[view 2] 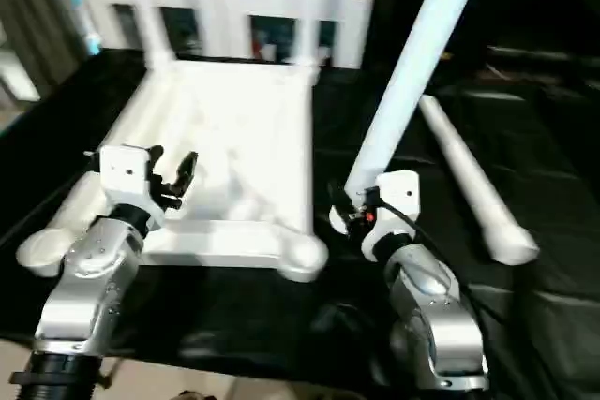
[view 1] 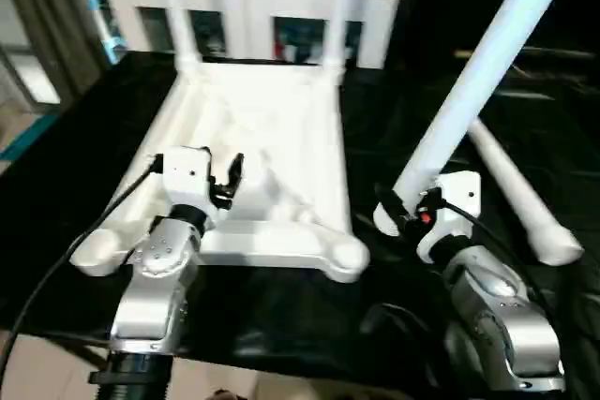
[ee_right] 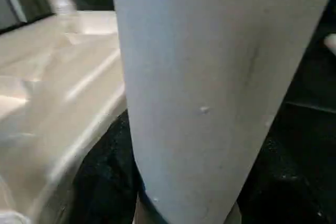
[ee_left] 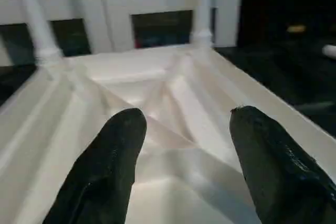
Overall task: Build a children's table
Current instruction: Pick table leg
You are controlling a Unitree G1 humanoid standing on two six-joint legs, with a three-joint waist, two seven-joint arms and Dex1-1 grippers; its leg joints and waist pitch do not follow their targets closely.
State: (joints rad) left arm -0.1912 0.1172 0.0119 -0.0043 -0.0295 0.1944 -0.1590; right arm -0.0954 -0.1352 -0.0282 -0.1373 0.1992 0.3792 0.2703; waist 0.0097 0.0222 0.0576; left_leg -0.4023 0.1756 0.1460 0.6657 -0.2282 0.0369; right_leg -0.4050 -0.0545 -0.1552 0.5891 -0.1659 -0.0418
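Two legs (view 1: 178, 16) stand at the upper left, my right gripper (view 1: 405, 208) grasps the third leg (view 1: 469, 91), left gripper (view 1: 223, 175) released; next, I judge, seat it in the near socket (view 1: 345, 258).

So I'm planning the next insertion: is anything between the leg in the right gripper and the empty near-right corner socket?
Nothing visible. The right gripper holds the leg tilted over black cloth, just beside the near-right socket. The spare leg lies on the cloth to the right; the left gripper hovers over the tabletop.
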